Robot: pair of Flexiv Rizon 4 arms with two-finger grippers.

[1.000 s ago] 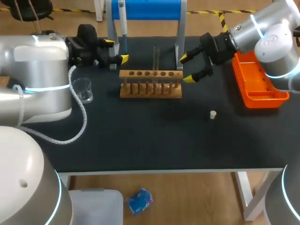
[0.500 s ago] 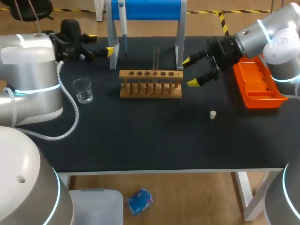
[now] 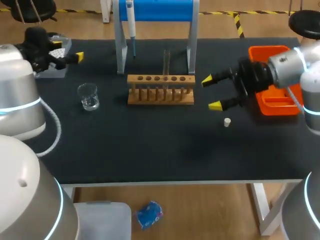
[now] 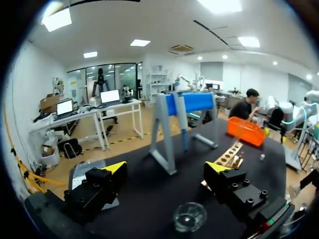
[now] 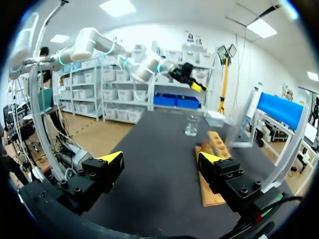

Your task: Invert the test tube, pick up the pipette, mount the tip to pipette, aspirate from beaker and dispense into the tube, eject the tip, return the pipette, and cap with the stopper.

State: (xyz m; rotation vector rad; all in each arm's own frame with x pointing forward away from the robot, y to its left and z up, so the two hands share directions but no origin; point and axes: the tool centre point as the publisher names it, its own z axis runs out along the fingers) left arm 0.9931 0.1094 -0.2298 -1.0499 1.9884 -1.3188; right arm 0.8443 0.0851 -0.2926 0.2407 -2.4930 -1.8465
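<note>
Wooden rack stands mid-tabletop holding an upright clear test tube, which is faint and hard to trace. Behind it the pipette hangs on a blue stand, its top cut off. The left pincer gapes wide and empty above the beaker. The right pincer, equally wide and empty, hovers near the white stopper, its arm hiding part of an orange tray.

The pipette is cut off by the head view's upper edge. The left gripper covers part of the tip box, the right arm part of the orange tray. The stopper is too small for detail.
</note>
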